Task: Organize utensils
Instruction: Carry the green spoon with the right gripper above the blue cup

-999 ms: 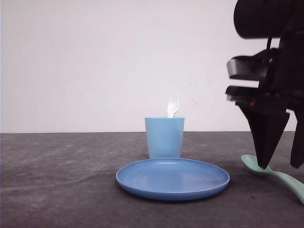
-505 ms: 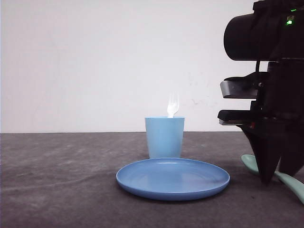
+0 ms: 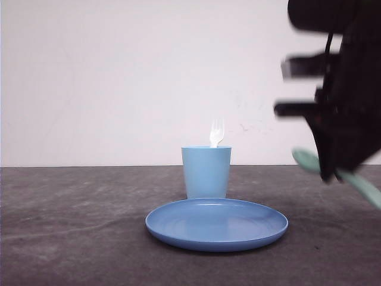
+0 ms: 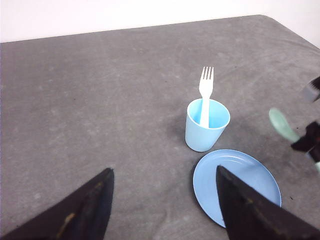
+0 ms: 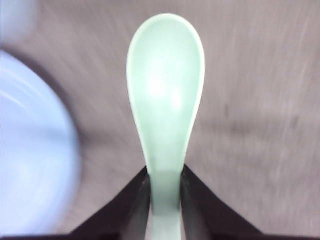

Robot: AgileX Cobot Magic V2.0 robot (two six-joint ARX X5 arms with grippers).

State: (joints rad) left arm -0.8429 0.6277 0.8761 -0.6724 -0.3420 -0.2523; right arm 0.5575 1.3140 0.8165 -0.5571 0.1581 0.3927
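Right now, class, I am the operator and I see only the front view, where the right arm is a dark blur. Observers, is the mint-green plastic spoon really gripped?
Observer: Yes. In the right wrist view the right gripper has its jaws shut on the neck of the mint-green plastic spoon, with the oval bowl pointing out ahead.
Operator: And the left gripper?
Observer: The left wrist view shows the left gripper open, with nothing between its jaws.
Operator: How does the fork sit?
Observer: The white plastic fork stands tines up, its handle inside the light blue cup, leaning against the rim.
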